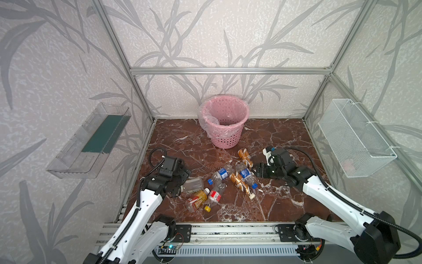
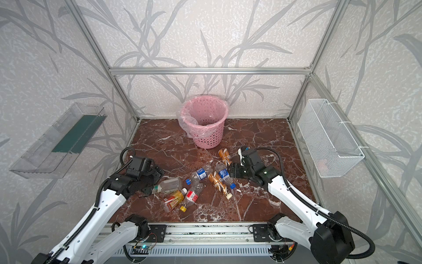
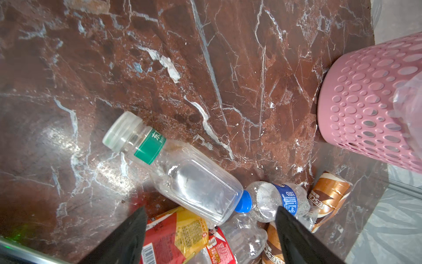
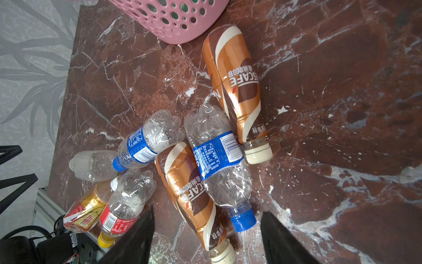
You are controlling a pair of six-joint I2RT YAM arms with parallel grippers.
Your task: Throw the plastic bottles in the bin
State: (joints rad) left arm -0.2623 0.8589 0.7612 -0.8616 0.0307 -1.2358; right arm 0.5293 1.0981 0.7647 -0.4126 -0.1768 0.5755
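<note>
The left fingers [image 3: 127, 237] are standing wide apart and gripping nothing. A clear square bottle [image 3: 194, 180] with a green neck band and a translucent cap is lying on its side just ahead of their tips. Its base is touching the blue cap of a small blue-labelled bottle [image 3: 277, 198].

The right fingers [image 4: 134, 235] are also standing open and empty. A crumpled blue-labelled bottle [image 4: 219, 164] is lying against a brown-wrapped coffee bottle [image 4: 189, 189] just beyond the tips, its blue cap pointing into the gap between them. A second brown bottle [image 4: 233, 75] is lying near the foot of the bin [image 1: 226, 139]. A red-labelled bottle [image 4: 123, 205] with a yellow cap and a yellow-and-red bottle [image 4: 83, 213] are lying nearer the left arm.

All are resting on the glossy, red-brown, white-veined marbled worktop [image 1: 274, 205]. The bin is round pink plastic with punched holes and a thin clear liner, and it is standing upright at the back, apart from the pile.
</note>
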